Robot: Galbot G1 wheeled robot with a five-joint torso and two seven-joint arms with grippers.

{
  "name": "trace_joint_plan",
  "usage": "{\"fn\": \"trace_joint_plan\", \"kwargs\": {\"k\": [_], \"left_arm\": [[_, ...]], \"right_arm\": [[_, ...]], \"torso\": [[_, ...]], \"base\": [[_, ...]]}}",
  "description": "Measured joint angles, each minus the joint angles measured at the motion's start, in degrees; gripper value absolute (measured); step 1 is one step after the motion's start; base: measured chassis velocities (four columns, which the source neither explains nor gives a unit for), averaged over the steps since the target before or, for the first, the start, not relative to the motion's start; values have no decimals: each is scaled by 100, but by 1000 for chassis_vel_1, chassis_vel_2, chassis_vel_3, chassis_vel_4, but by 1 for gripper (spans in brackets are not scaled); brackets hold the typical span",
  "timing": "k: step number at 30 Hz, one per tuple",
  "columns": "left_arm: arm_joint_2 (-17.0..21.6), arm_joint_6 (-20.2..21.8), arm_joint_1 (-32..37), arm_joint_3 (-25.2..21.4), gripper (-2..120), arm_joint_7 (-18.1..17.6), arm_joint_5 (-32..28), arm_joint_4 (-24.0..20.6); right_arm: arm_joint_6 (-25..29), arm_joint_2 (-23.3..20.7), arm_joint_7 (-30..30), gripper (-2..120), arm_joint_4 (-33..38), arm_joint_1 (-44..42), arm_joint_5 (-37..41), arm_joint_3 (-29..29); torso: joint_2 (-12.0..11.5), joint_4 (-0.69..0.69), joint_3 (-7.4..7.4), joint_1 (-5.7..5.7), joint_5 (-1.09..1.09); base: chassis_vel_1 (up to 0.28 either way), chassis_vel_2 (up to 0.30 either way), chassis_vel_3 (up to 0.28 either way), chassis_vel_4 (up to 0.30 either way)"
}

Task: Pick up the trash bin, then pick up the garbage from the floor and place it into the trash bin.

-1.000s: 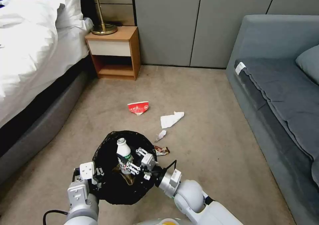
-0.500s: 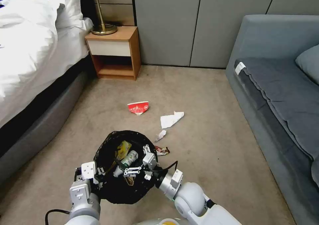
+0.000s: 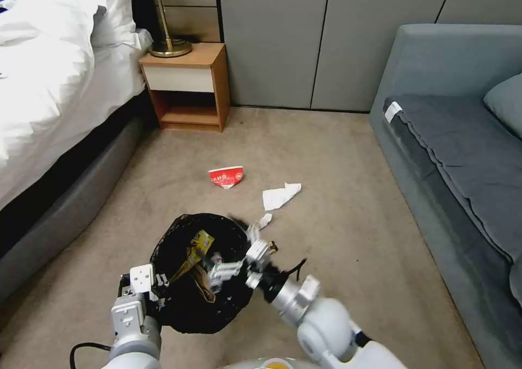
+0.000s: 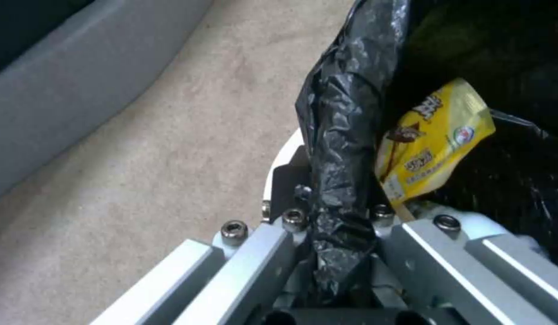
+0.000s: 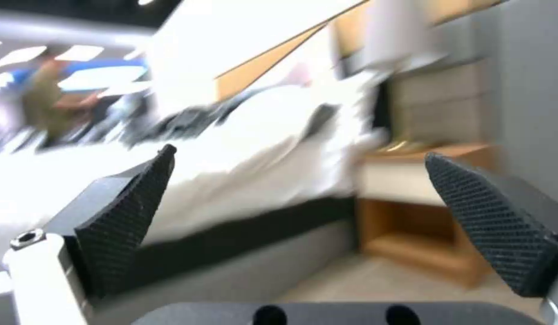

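We see the bin [image 3: 198, 274], round w/ a crinkly black liner, on the beige carpet [image 3: 348, 249] in front of the robot. The left gripper [image 4: 336, 234] is pinching the liner's folded rim. A glossy yellow wrapper [image 4: 432, 144] lies inside. The right gripper [image 3: 239, 257] is over the bin's right rim, its ribbed black pads [image 5: 125, 230] spread wide and empty. On the carpet beyond: a crushed red cup [image 3: 226, 176], a crumpled tissue [image 3: 280, 196].

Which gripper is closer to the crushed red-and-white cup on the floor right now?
Right. The right gripper, open over the trash bin's far rim, is closer to the cup. The left gripper clamps the bin's left rim, farther back.
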Motion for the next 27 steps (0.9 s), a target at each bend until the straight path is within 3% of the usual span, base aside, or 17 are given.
{"fn": "trace_joint_plan", "kwargs": {"k": [1,5,10,27], "left_arm": [[0,0,0,0,1,0,0,0],[31,-34,-30,-48,1,2,2,30],[32,-110,-81,-102,1,32,-20,44],[66,-222,-19,-130,1,86,-124,-42]], "right_arm": [[0,0,0,100,0,0,0,0],[-280,35,948,100,845,-734,-192,763],[-282,290,1614,100,1005,-1665,-384,1063],[64,508,1601,100,276,-1689,-891,1133]], "torso": [[0,0,0,0,0],[0,-2,-1,0,0],[0,-4,-1,0,0],[0,-1,0,0,0]], "base": [[0,0,0,0],[0,0,0,0],[0,0,0,0],[0,0,0,0]]}}
